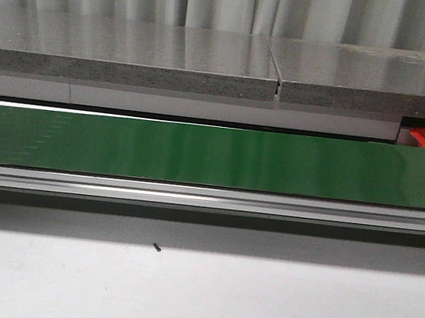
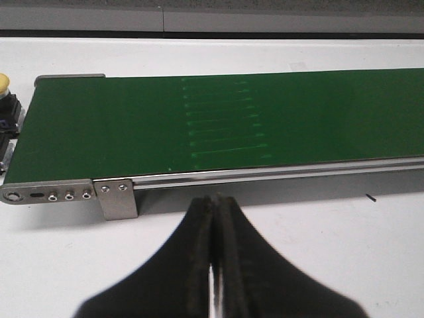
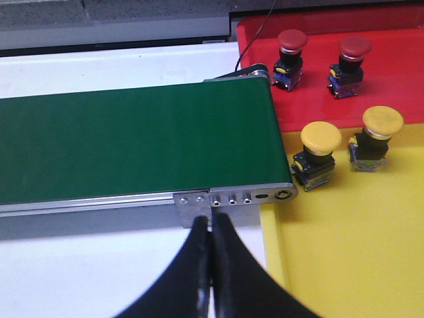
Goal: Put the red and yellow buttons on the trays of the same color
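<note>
Both claws clenched, empty: left claw [image 2: 213,218], right claw [image 3: 211,228]. One yellow button [image 2: 3,82] just beyond the belt [image 2: 199,126] end, nearer the left arm.

Three cameras, one conveyor belt [image 1: 213,155]

My front camera faces forward, low over the bench [image 1: 195,296]. Both wrist cameras look down closely at opposite belt ends, sharing its green surface.

Green conveyor belt [image 1: 213,155] surface clear along its length. Yellow tray [image 3: 344,245] open toward its near side; two yellow buttons [image 3: 320,156] crowd the belt-end corner.
</note>
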`<state>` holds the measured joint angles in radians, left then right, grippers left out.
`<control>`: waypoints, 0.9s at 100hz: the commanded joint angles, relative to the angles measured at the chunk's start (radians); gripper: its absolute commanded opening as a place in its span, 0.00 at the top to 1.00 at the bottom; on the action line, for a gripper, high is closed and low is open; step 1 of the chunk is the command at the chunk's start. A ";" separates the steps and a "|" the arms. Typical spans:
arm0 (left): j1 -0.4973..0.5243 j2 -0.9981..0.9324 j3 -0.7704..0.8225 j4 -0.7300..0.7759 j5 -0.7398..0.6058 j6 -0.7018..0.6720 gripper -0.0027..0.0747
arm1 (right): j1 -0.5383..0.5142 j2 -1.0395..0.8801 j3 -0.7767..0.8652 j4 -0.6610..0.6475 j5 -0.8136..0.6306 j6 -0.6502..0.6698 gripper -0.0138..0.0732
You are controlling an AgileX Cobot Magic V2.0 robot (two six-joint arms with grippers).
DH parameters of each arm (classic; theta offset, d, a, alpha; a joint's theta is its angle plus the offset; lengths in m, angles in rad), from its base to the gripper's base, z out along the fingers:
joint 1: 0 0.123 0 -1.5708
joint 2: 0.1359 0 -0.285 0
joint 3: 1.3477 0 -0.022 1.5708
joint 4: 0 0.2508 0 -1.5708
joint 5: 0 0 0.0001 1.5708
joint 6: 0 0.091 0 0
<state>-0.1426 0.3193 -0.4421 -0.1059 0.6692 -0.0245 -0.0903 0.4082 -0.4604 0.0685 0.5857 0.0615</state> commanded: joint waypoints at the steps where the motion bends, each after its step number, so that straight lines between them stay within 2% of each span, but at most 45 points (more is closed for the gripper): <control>1: -0.007 0.009 -0.028 -0.005 -0.074 -0.005 0.99 | 0.001 0.004 -0.025 -0.010 -0.067 -0.013 0.95; 90: -0.007 0.032 -0.026 0.012 -0.089 -0.005 0.99 | 0.001 0.004 -0.025 -0.010 -0.067 -0.013 0.95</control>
<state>-0.1426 0.3211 -0.4417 -0.0989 0.6692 -0.0245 -0.0903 0.4082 -0.4604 0.0666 0.5857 0.0600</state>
